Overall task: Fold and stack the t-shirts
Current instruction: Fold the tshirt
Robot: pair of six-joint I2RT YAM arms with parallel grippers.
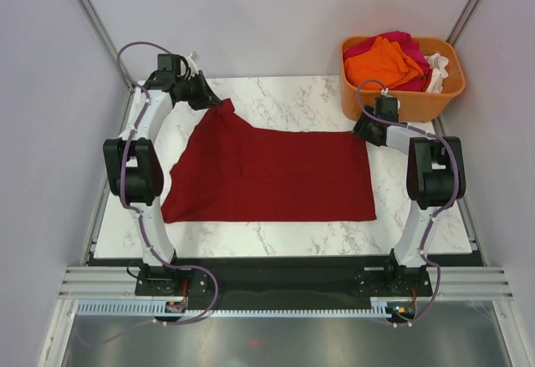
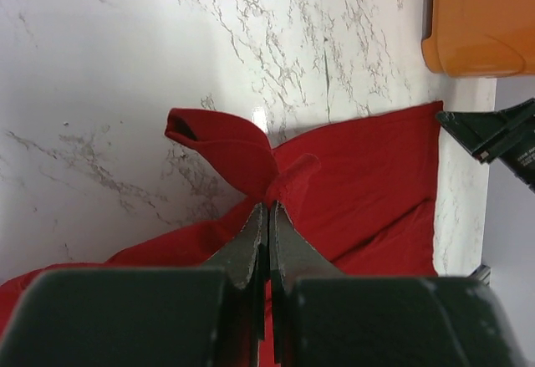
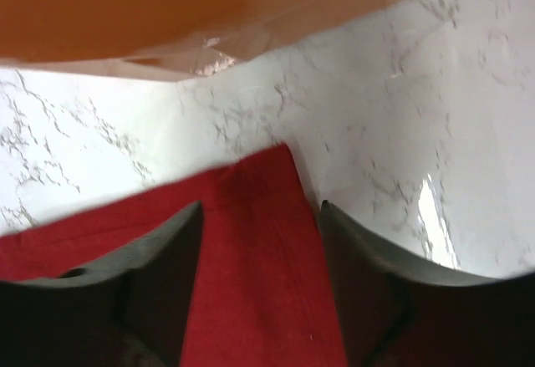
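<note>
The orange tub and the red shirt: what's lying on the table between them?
Nothing but bare marble table between the orange tub and the dark red shirt, clearest in the right wrist view.

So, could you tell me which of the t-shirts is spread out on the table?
The dark red t-shirt, spread across the table; the orange shirt, pink shirt and white shirt are bunched in the tub.

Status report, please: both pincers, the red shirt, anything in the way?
Left pincer shut on far left corner of dark red shirt. Right pincer open over its far right corner. Orange tub just beyond.
</note>
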